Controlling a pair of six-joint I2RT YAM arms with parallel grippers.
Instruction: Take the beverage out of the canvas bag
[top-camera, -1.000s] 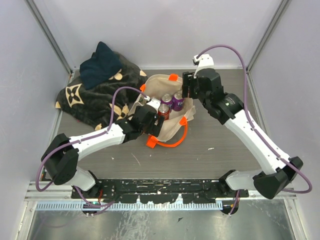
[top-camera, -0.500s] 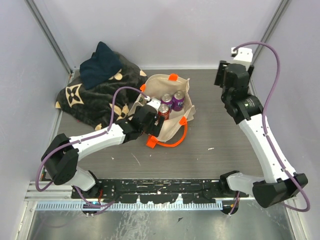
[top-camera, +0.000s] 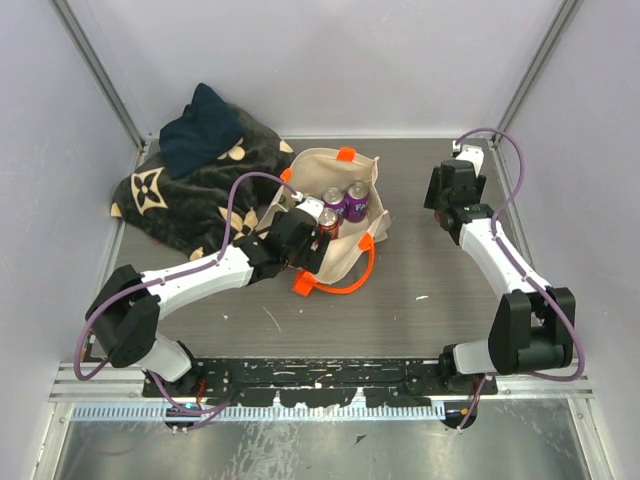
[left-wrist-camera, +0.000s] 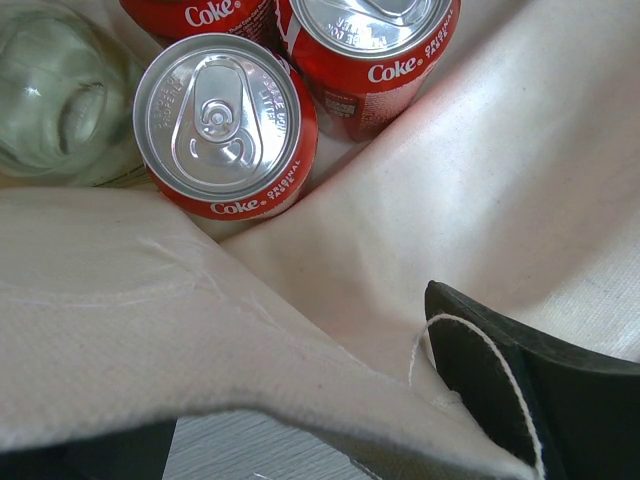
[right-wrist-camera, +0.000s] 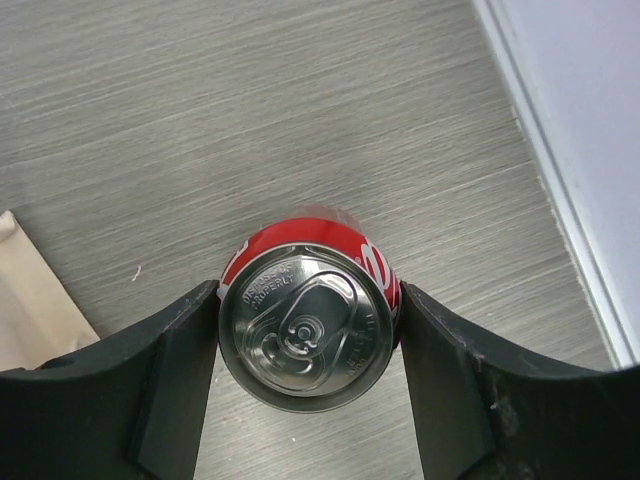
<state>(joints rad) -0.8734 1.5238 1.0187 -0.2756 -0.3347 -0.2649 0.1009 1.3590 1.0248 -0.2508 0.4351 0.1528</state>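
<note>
The cream canvas bag (top-camera: 350, 165) with orange handles stands open at mid-table. It holds two purple cans (top-camera: 345, 200), red Coke cans (left-wrist-camera: 220, 125) and a clear glass bottle (left-wrist-camera: 60, 90). My left gripper (top-camera: 303, 233) is open and straddles the bag's near rim (left-wrist-camera: 150, 330), one finger (left-wrist-camera: 530, 390) inside the bag. My right gripper (top-camera: 443, 190) is at the table's right rear, shut on a red Coke can (right-wrist-camera: 308, 325), the beverage, held upright low over the wood. Whether the can touches the table I cannot tell. The top view hides this can under the gripper.
A dark patterned blanket (top-camera: 180, 200) with a navy cloth (top-camera: 200, 130) on it lies at the back left. An orange handle (top-camera: 345, 283) loops onto the table in front of the bag. The right wall's rail (right-wrist-camera: 545, 170) runs close beside the held can.
My right arm has swung from over the bag to the table's right rear, carrying the Coke can, and folded lower. The left arm has stayed at the bag's rim.
</note>
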